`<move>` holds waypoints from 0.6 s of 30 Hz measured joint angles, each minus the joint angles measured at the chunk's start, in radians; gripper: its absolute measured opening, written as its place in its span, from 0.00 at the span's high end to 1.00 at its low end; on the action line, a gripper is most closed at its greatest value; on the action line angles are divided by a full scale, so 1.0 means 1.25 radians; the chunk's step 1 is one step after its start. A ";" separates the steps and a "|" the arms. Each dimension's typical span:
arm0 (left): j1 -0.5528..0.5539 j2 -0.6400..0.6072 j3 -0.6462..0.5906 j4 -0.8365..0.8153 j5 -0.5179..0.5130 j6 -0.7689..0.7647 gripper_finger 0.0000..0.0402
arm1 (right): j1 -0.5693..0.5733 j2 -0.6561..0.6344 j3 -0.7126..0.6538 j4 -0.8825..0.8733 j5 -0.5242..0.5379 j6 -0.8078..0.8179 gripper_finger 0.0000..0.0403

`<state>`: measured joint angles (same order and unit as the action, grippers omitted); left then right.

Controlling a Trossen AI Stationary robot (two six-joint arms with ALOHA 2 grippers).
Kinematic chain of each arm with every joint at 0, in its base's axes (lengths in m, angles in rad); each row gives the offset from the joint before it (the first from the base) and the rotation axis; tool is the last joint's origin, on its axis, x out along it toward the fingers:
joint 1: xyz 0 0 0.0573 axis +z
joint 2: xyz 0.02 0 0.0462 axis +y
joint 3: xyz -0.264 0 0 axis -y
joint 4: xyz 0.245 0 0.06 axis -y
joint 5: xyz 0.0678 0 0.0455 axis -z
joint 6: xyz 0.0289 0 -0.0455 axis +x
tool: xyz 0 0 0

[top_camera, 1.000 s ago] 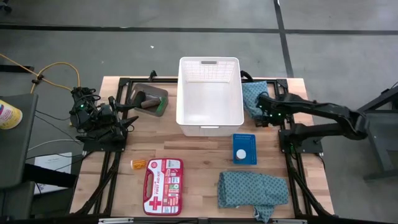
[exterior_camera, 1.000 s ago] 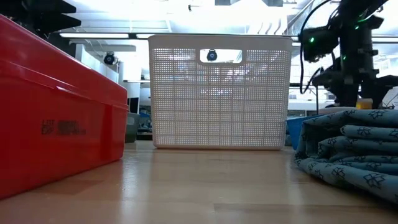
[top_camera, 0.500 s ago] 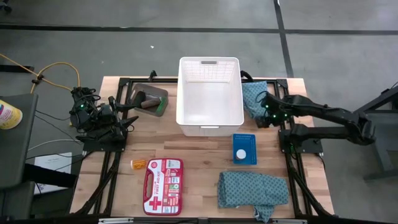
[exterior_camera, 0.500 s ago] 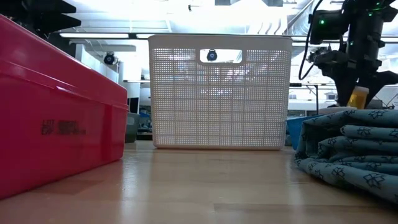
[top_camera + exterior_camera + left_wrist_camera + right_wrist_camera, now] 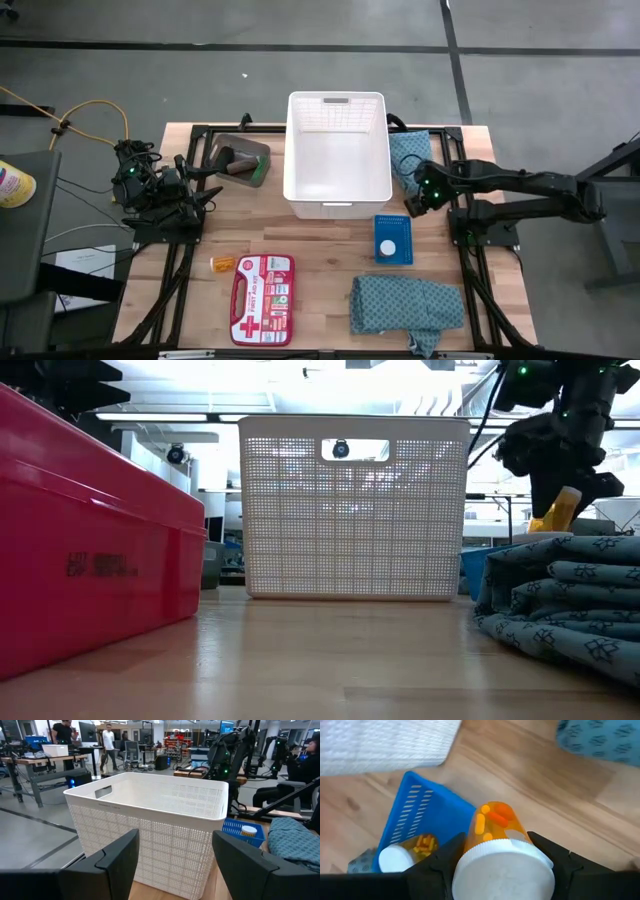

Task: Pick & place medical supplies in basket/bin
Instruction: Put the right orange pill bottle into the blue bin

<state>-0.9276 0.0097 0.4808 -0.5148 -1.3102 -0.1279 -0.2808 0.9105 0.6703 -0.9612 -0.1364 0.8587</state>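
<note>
My right fingers (image 5: 502, 862) clamp the white cap of an orange pill bottle (image 5: 496, 827), one dark finger on each side of the cap, the amber body with its capsules pointing away from my wrist. In the low view the bottle (image 5: 561, 510) hangs tilted below my right gripper (image 5: 560, 485), clear of the counter (image 5: 320, 275). From above, that gripper (image 5: 418, 193) sits just off the near right corner of the white basket (image 5: 338, 205), above the gap between it and the blue tray (image 5: 394, 228).

The risk I see first is the grip itself: I hold only the smooth round cap, so the bottle could twist or slide out if I swing fast. It would then land on the tray, where a second small bottle with a white cap (image 5: 402, 855) already lies, or roll across the counter. The next risk is the basket's wall: it stands tall, and if I travel sideways without rising enough, the dangling body could strike the rim (image 5: 385, 150) and be knocked loose. Dropping from too high could also bounce the bottle.

One teal folded cloth (image 5: 408, 152) lies right behind my arm, another (image 5: 405, 305) at the near edge; my forearm could drag the first.

My left fingers (image 5: 170, 855) stand open and empty, waiting beside the small dark bin (image 5: 240, 160).
</note>
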 joint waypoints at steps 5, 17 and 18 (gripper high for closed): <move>0.000 0.000 0.000 0.000 0.000 0.003 0.40 | 0.049 0.000 0.000 0.024 0.001 0.000 0.54; 0.000 0.000 0.000 0.000 0.000 0.000 0.40 | 0.173 0.000 0.000 0.053 0.005 0.003 0.54; 0.000 0.000 0.000 0.000 0.000 0.001 0.40 | 0.184 0.000 0.000 0.055 0.005 0.005 0.54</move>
<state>-0.9277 0.0099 0.4808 -0.5148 -1.3102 -0.1273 -0.0514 0.9104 0.6702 -0.8923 -0.1299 0.8647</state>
